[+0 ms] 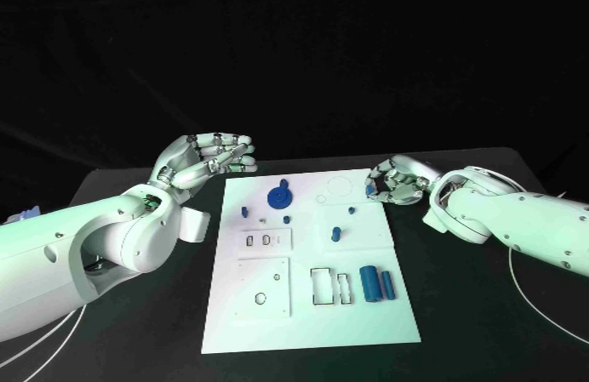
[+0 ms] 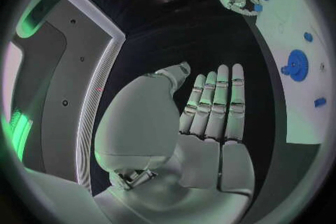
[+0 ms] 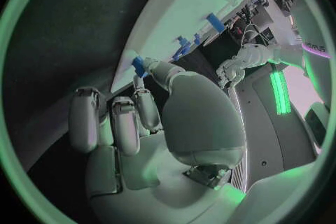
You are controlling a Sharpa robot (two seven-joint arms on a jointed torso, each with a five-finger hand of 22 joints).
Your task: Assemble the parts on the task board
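Right hand [image 1: 395, 185] pinched small blue plastic peg [image 3: 139, 64] at board's right edge | left hand [image 1: 206, 162] empty, fingers apart | peg likely light, stiff, slippery; grip its sides

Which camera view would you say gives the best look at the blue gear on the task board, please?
The head view: the blue gear lies unobstructed, seen from above on the task board. The left wrist view shows it distorted at the edge; in the right wrist view I cannot identify it.
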